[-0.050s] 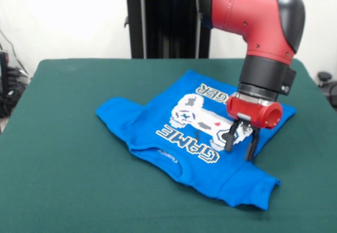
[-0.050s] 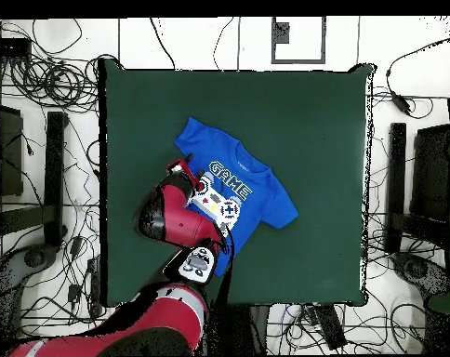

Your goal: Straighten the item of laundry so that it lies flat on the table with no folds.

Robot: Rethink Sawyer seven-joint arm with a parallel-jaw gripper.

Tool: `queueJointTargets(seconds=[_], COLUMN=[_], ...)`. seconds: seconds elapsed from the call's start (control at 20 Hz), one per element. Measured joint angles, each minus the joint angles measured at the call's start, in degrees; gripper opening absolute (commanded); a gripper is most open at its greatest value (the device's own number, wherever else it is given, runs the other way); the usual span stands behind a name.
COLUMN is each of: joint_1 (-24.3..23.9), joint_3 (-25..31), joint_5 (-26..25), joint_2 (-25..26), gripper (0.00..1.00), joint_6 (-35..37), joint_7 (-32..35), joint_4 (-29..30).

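Observation:
The item of laundry [image 1: 174,138] is a bright blue T-shirt lying print side up near the middle of the dark green table [image 1: 63,154]. A white game controller and "GAME" show on it, with only part of the second word visible by the arm. One sleeve points left and the other sits at the front right, rumpled. The far edge by the arm looks folded. My gripper [image 1: 240,144] stands open over the shirt's right part, with its black fingers [image 1: 230,137] down at the cloth. In the overhead view the gripper [image 2: 179,168] is at the left edge of the item of laundry [image 2: 257,191].
Green cloth of the table [image 2: 312,121] surrounds the shirt on all sides, widest toward the overhead view's right. Tangled cables [image 2: 43,84] and dark stands [image 2: 54,172] ring the table on the floor.

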Motion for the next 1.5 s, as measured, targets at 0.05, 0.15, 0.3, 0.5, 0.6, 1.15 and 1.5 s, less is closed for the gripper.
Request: queueJointTargets(seconds=[0.05,0.15,0.3,0.5,0.6,1.15,1.5], joint_1=[0.0,-0.07,-0.45,-0.63,-0.65,-0.57,-0.49], joint_3=[0.0,0.01,-0.01,-0.01,0.0,-0.34,-0.46], joint_5=[0.0,-0.01,0.0,0.0,-0.01,0.24,1.8], joint_2=[0.0,0.0,-0.01,-0.06,-0.03,1.81,2.31], gripper=[1.0,1.0,1.0,1.0,1.0,1.0,1.0], joint_6=[0.0,0.0,0.0,0.0,-0.01,-1.1,-1.04], joint_7=[0.0,0.0,0.0,0.0,0.0,0.0,0.0], joint_4=[-0.01,-0.05,-0.05,-0.05,-0.11,-2.11,-3.22])
